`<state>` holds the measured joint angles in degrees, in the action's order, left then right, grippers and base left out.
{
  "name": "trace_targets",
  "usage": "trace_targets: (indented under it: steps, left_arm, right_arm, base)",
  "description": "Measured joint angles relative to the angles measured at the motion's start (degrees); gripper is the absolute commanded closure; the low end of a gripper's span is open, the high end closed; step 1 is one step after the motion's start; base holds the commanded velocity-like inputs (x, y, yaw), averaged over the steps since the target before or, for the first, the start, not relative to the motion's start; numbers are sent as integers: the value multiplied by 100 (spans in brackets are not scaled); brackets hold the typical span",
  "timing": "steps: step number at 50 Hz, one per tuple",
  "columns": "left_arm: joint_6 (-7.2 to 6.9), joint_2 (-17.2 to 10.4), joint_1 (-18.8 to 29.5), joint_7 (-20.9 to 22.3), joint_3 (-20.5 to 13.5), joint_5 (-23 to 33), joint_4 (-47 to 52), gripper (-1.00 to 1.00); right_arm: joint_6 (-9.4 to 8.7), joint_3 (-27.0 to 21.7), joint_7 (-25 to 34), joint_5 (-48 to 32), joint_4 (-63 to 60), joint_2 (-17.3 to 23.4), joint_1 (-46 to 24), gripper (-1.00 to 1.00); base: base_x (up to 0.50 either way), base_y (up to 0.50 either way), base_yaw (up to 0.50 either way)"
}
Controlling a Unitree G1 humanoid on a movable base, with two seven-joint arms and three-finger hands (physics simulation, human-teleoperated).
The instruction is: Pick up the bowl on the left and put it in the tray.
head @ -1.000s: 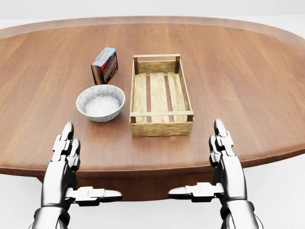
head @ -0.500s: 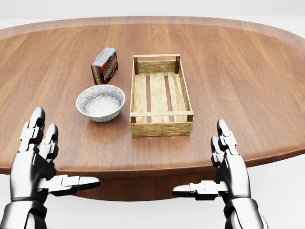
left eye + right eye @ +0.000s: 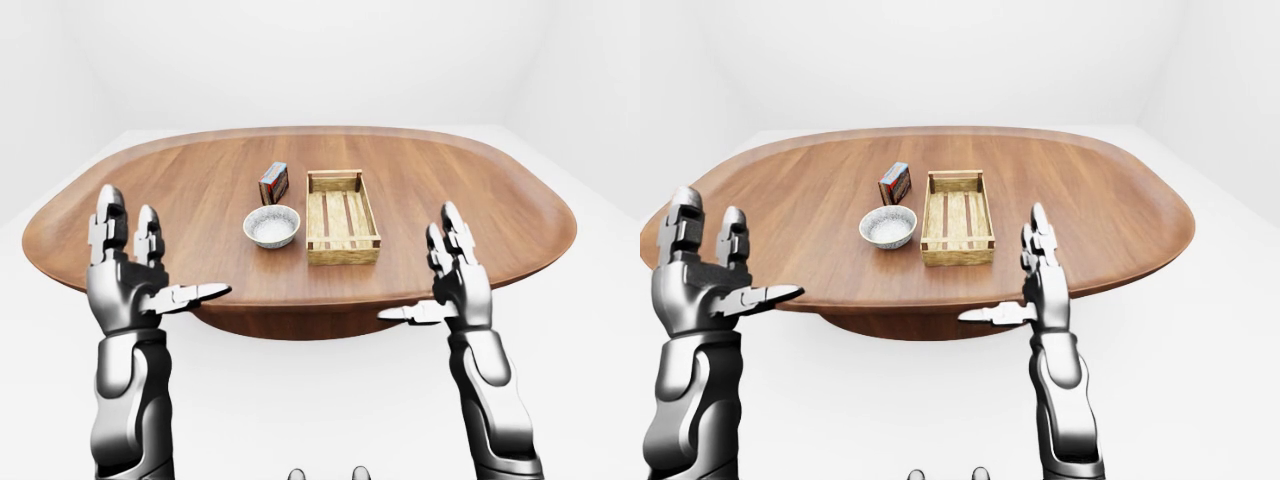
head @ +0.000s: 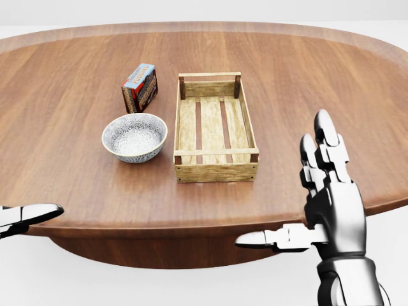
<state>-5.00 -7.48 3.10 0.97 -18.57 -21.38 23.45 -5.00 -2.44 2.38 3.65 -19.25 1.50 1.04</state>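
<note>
Wooden tray (image 4: 217, 171) empty, bowl (image 4: 134, 137) untouched beside it, mid desk (image 4: 319, 76). Our left hand (image 3: 125, 290), right hand (image 4: 335, 204): fingers (image 4: 325, 134) spread, empty. We have whole pick left.

Bowl (image 3: 271, 226) just L of tray (image 3: 342, 217); L hand (image 3: 126, 288), R hand (image 3: 460, 290) splayed.

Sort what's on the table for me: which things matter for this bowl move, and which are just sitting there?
In the job: the bowl, the wooden tray to its right in the head view, the left robot hand, open.
Lying about: the box above the bowl; the table only carries them.
</note>
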Motion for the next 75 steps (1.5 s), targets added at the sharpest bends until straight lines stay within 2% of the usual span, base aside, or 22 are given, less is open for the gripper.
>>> trace_targets:
  steps: [8,13,28,38,45,59,70,75]
  left_arm:
    - [0,-121,67,-75,-192,-226,111,-100]
    - [0,-168,91,-109,-260,-308,142,-100]
    - [0,-254,130,-178,-403,-487,222,-100]
    - [0,-259,115,-192,-421,-518,278,-100]
    - [0,-287,123,-203,-477,-573,300,-100]
    - [0,-320,121,-221,-537,-646,356,-100]
    - [0,-342,110,-231,-578,-679,410,-100]
    - [0,-339,65,-231,-585,-681,450,-100]
  right_arm:
    - [0,49,-3,-123,-1989,42,9,-100]
    - [0,130,-247,63,-2817,267,-59,-100]
    - [0,205,-2258,2165,-3800,2051,-201,-100]
    - [0,226,-2920,2875,-3975,2686,-241,-100]
    - [0,266,-3085,3032,-4026,2837,-211,-100]
    - [0,343,-3114,3011,-4063,2828,-119,-100]
    - [0,358,-3143,3069,-4072,2801,-73,-100]
    - [0,389,-3179,3066,-4071,2880,-36,-100]
  base:
    - [0,0,0]
    - [0,0,0]
    - [0,5,0]
    - [0,50,0]
    - [0,50,0]
    - [0,50,0]
    - [0,0,0]
    - [50,0,0]
